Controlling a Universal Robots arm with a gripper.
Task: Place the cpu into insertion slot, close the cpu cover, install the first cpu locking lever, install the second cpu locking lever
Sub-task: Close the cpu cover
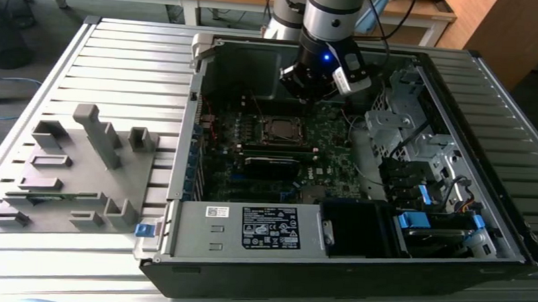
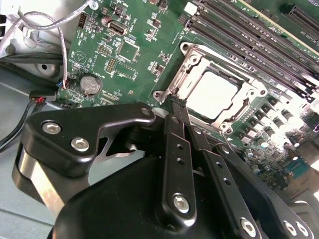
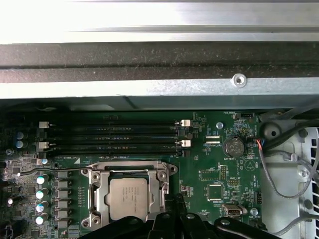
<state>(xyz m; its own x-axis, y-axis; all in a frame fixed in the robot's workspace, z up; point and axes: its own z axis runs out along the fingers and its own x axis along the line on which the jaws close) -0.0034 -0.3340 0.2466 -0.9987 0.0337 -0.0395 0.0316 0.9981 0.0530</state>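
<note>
The cpu [image 3: 128,198] lies flat in the insertion slot [image 3: 167,172] on the green motherboard, its dull silver top showing; it also shows at cpu [image 2: 212,94] and cpu [image 1: 279,130]. The cpu cover [image 3: 95,196] is down around the chip as a silver frame, seen too at cpu cover [image 2: 219,59]. A thin metal lever [image 3: 50,169] runs along one side of the socket. My gripper [image 2: 175,103] is shut with nothing between its fingers. Its tips hover just beside one corner of the socket. In the exterior view the gripper [image 1: 311,92] hangs inside the open computer case, behind the socket.
Long black memory slots [image 3: 114,139] run beside the socket, between it and the case's metal wall [image 3: 149,74]. A coin battery [image 3: 233,146] and grey cables [image 2: 30,30] are close by. Outside the case, a grey fixture [image 1: 71,178] lies on the slatted table; drive bays [image 1: 428,217] are on the exterior view's right.
</note>
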